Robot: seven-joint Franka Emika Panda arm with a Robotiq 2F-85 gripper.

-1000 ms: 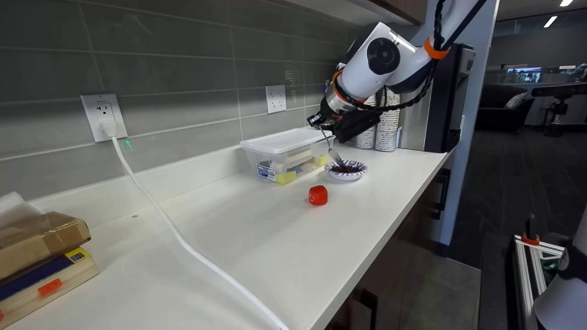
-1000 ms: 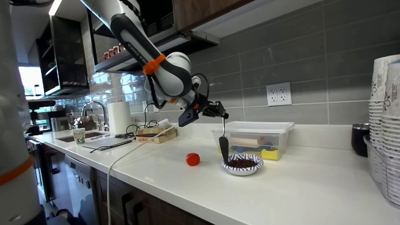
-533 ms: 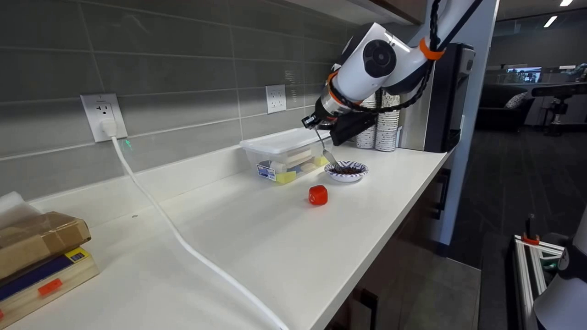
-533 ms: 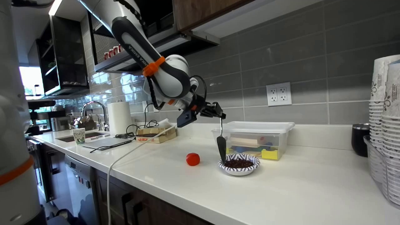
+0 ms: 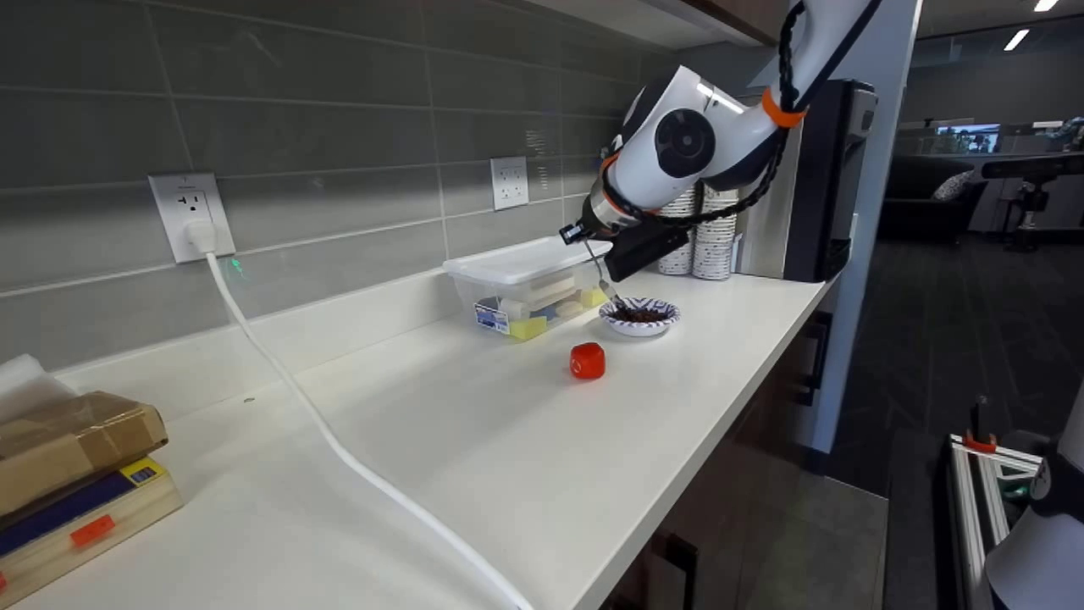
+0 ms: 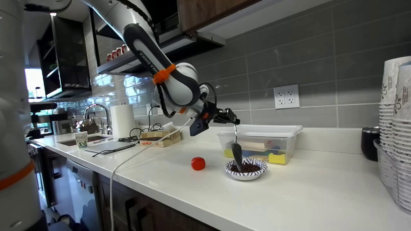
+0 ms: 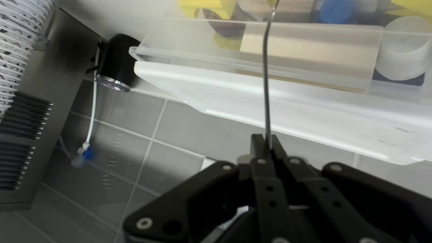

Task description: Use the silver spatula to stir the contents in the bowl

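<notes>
Fingers [image 7: 258,146] are pinched nearly together, thin handle of the spatula [image 6: 237,150] clamped between them; the blade slants down below them, its tip among the dark bits [image 6: 252,167] in the bowl [image 6: 245,177]. Bowl sits on the counter [image 6: 308,189] below the fingers, with a red object [image 6: 198,163] near it, also lower than the fingers. In the wrist view a lidded box [image 7: 287,104] shows beyond them.
</notes>
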